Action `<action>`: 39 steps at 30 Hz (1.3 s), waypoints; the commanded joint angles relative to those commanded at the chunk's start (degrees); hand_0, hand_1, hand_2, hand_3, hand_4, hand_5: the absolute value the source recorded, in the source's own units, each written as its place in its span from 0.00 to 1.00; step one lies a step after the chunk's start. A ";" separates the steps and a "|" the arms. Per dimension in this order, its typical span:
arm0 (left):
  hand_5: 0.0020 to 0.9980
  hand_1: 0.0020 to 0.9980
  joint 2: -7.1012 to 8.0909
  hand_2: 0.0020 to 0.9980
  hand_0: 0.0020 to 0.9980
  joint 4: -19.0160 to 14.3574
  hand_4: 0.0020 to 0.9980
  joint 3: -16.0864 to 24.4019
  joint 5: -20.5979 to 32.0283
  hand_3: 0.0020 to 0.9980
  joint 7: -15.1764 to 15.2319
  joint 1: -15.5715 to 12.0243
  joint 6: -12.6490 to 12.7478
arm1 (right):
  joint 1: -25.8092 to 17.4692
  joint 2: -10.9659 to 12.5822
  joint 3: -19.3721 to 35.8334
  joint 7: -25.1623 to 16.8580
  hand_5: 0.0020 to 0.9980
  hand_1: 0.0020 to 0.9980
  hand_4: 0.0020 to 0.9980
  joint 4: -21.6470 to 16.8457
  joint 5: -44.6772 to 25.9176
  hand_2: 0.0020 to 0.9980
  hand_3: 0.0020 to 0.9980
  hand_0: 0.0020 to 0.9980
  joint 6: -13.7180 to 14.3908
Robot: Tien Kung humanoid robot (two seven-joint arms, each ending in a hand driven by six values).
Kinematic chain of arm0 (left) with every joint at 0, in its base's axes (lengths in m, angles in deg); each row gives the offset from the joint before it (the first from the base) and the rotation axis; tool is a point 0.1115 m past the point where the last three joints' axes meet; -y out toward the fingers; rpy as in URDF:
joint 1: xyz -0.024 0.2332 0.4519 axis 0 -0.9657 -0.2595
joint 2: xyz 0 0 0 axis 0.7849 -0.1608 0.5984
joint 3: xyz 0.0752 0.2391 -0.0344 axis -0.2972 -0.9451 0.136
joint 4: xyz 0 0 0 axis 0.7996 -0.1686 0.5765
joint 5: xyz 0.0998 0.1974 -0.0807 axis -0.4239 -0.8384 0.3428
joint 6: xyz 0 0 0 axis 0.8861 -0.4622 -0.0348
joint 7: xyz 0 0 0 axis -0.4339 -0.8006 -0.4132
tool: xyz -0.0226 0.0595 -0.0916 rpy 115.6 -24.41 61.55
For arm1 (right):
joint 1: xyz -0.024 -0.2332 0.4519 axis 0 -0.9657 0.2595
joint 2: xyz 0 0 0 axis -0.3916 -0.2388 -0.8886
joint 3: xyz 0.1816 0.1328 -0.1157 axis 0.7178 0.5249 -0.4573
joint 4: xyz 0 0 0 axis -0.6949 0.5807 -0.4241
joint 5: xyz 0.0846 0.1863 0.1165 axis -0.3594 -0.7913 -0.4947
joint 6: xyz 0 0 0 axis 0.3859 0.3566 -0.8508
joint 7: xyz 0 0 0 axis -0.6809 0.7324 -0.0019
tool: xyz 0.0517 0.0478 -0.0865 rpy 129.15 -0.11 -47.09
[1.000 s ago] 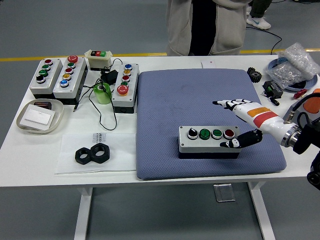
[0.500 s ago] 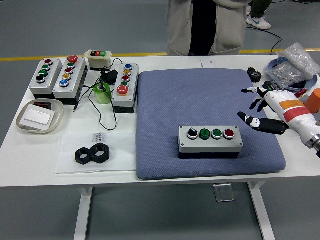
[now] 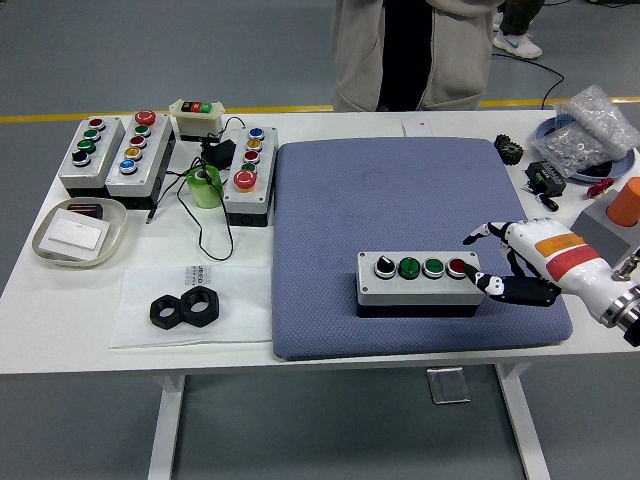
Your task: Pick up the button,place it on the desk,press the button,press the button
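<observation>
Grey rectangular four-button control box: lies on the blue quilted fabric mat, near its front edge, on the white desk. Its front face is in shadow; button labels unreadable. Right hand, white and black: fingers spread, holding nothing, just beside the box's right end by the red button; contact cannot be told. Half a second ago it hovered farther right. Forearm cut off at the edge.

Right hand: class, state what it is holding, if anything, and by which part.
Nothing is held. The right hand is spread open beside the red-button end of the button box on the blue mat.
</observation>
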 joint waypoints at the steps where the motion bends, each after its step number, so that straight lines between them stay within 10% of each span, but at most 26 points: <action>1: 1.00 0.83 0.00 0.86 0.77 0.00 0.63 0.01 -0.02 0.83 -0.01 0.01 0.00 | 0.05 -0.08 -0.07 0.02 0.74 0.03 0.64 0.11 0.14 0.13 0.68 0.14 -0.15; 39: 1.00 0.83 -0.06 0.86 0.77 -0.01 0.62 0.40 -0.39 0.83 -0.16 0.07 0.00 | 1.54 -1.06 -3.26 1.48 0.77 0.04 0.64 1.70 1.26 0.13 0.68 0.15 -2.04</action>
